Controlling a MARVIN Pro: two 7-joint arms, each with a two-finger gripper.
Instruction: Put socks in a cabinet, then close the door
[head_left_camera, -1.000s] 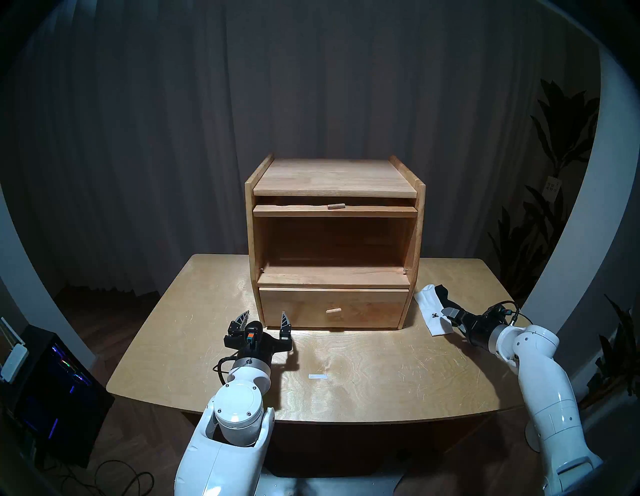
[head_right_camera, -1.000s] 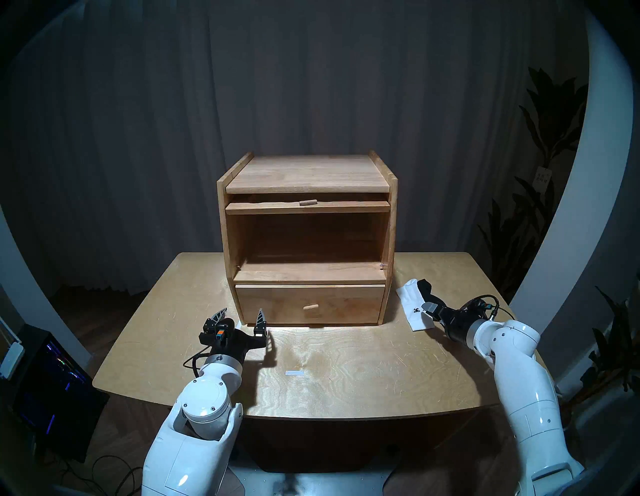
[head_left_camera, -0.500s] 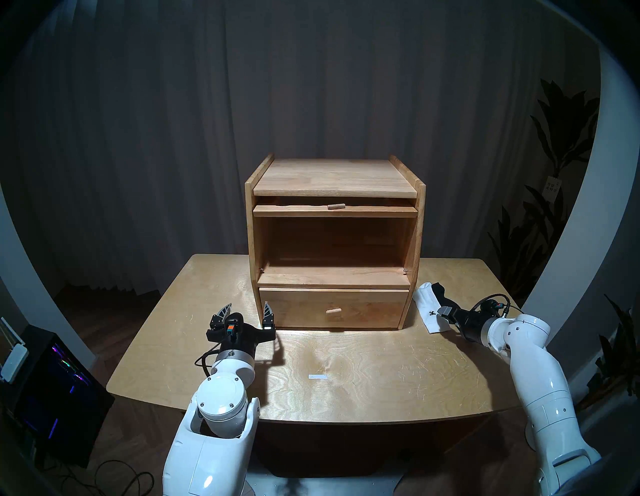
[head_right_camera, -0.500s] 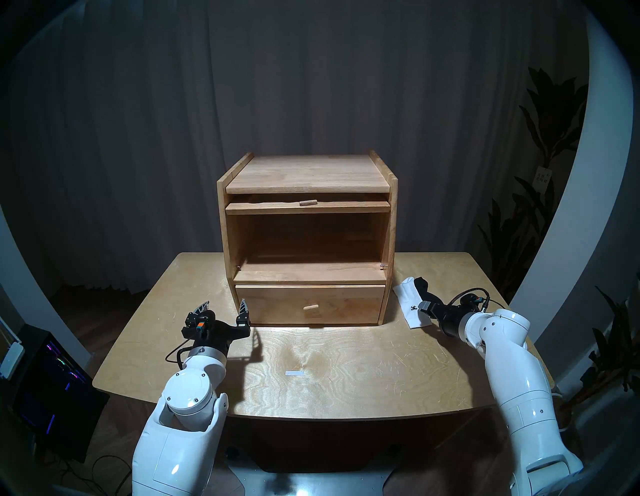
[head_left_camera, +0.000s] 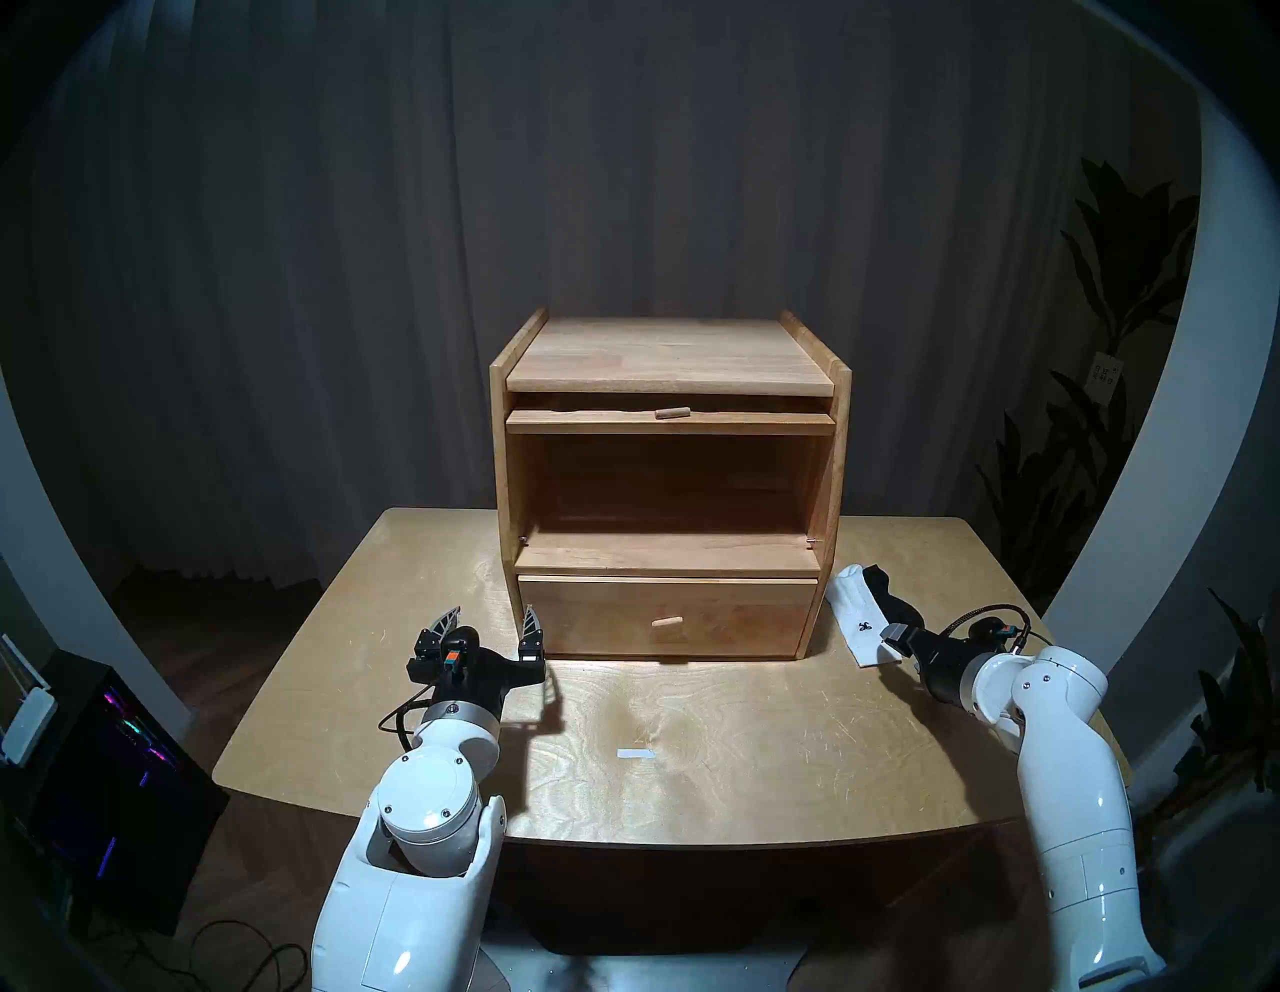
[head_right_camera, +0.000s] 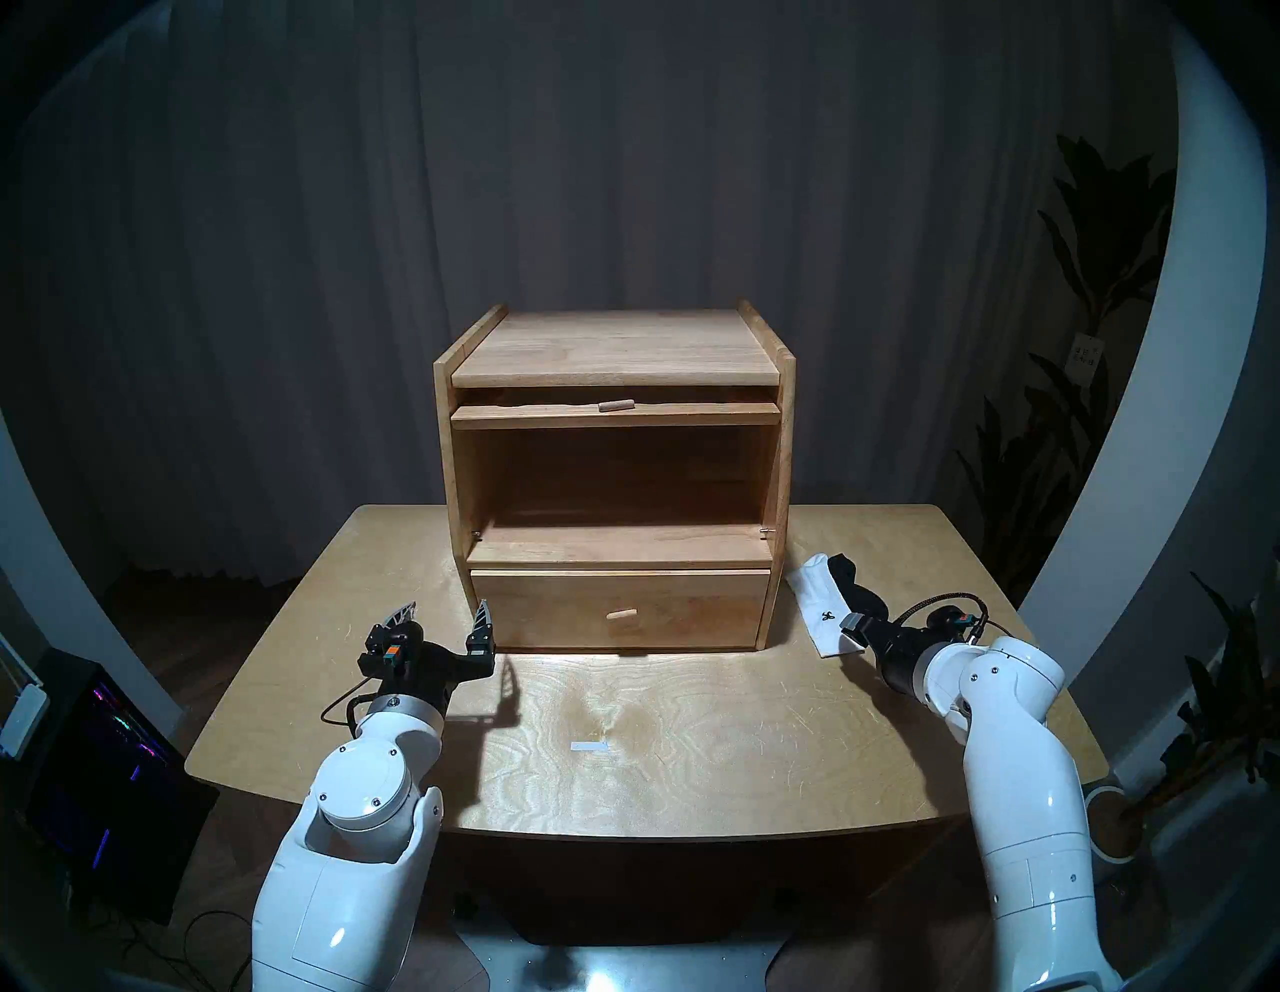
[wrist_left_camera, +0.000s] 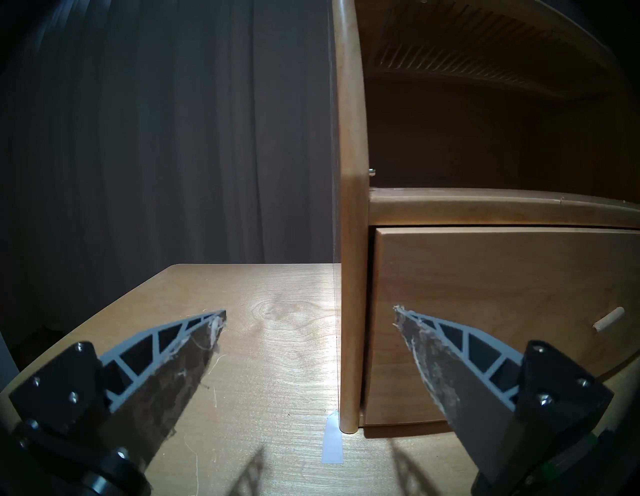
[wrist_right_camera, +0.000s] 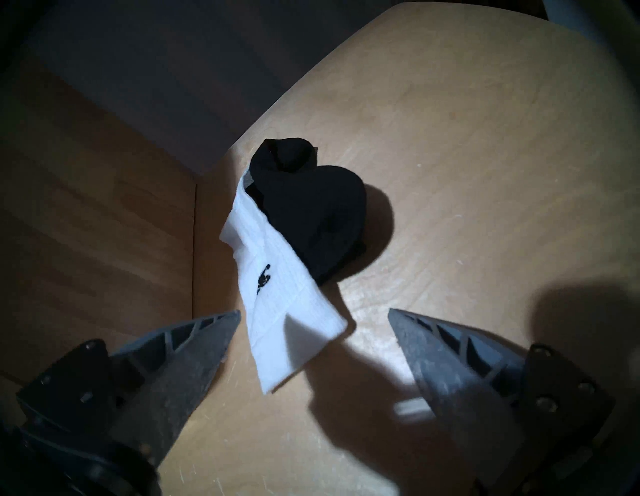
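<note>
A: Where are the socks – the white fabric sock (wrist_right_camera: 277, 291) w/ a small dark logo and the plain black sock (wrist_right_camera: 311, 214)?

B: Both on the pale plywood table (head_left_camera: 727, 748), just right of the boxy light-wood cabinet (head_left_camera: 668, 360). Black one lies partly over the white one, bunched at its far end. Neither's in the cabinet.

A: Right gripper (wrist_right_camera: 313, 317)?

B: Jaws spread wide, nothing between them. It's tilted down over the near end of the white sock – can't tell if a finger touches the fabric.

A: Left gripper (wrist_left_camera: 308, 313)?

B: Also spread wide and empty, held level in front of the cabinet's left front corner. One finger (wrist_left_camera: 433, 350) sits ahead of the plain wooden drawer front (wrist_left_camera: 502, 311), the other over bare table.

A: The door?

B: The wooden door panel (head_left_camera: 668, 420) w/ a small peg handle (head_left_camera: 672, 413) is up, lying flat under the cabinet top. Upper compartment (head_left_camera: 665, 485) is open, nothing visible inside. Drawer's shut.
</note>
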